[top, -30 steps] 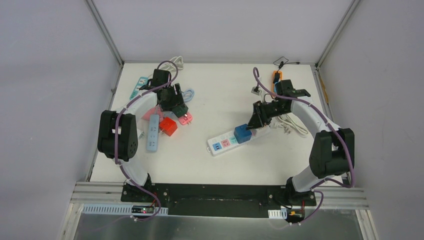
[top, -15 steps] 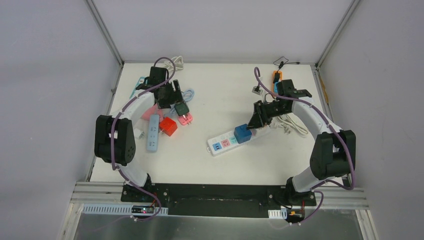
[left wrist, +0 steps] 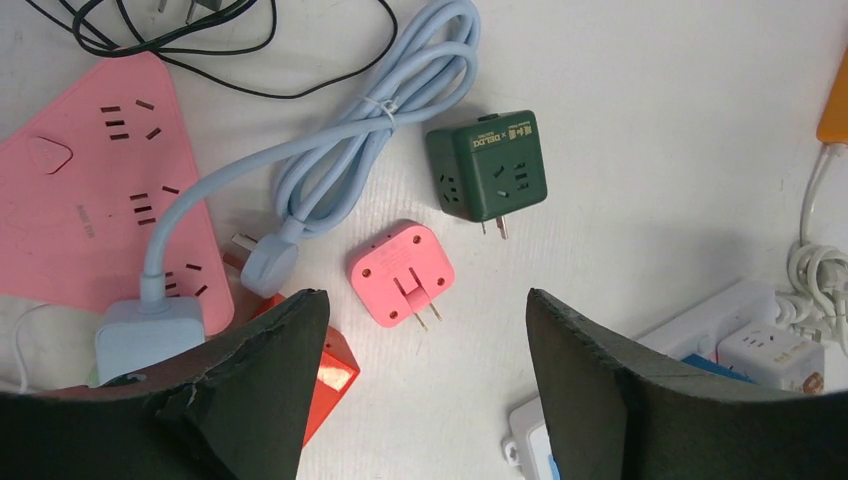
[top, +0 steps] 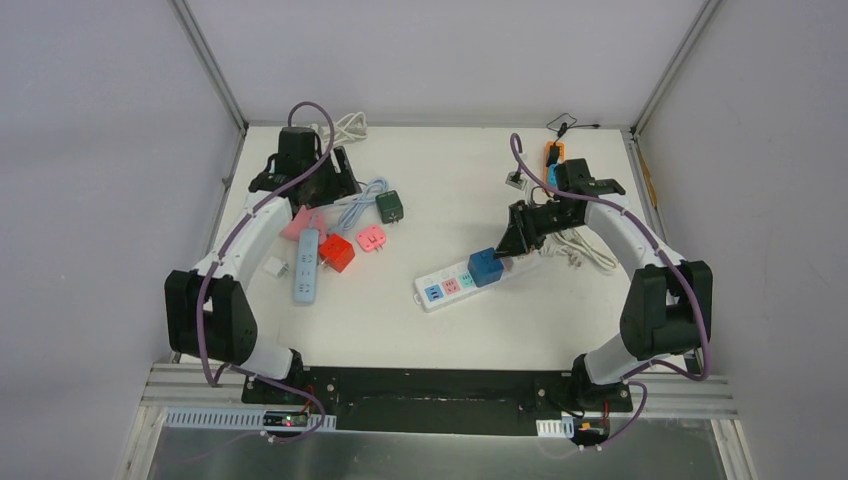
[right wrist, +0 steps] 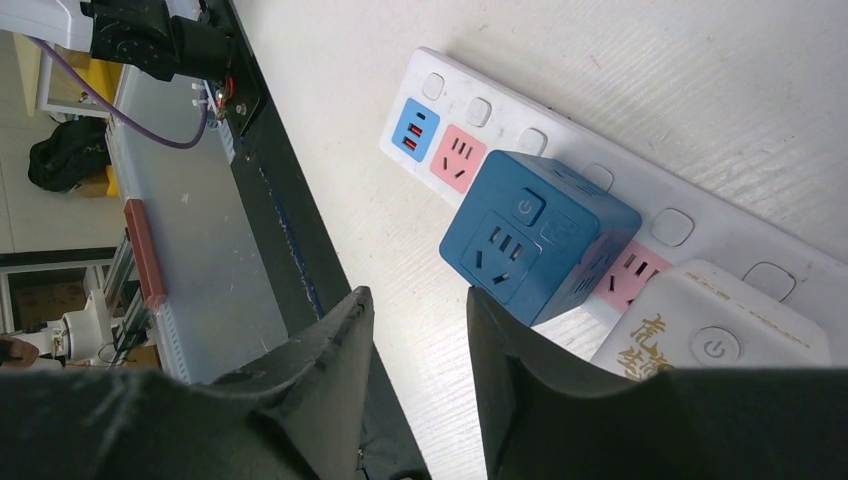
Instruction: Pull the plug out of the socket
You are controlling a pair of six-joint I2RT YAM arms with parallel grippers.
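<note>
Blue cube plug (right wrist: 540, 235) in white power strip (right wrist: 440, 85), right hand (right wrist: 415, 295) parted, empty, just beside it, left hand (left wrist: 425, 300) spread wide

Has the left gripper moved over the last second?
Yes: the left gripper has retreated toward the far-left corner, away from the small pink plug adapter.

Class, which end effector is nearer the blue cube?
Right. The right end effector is just beside the blue cube; the left end effector is far off, by the green cube.
</note>
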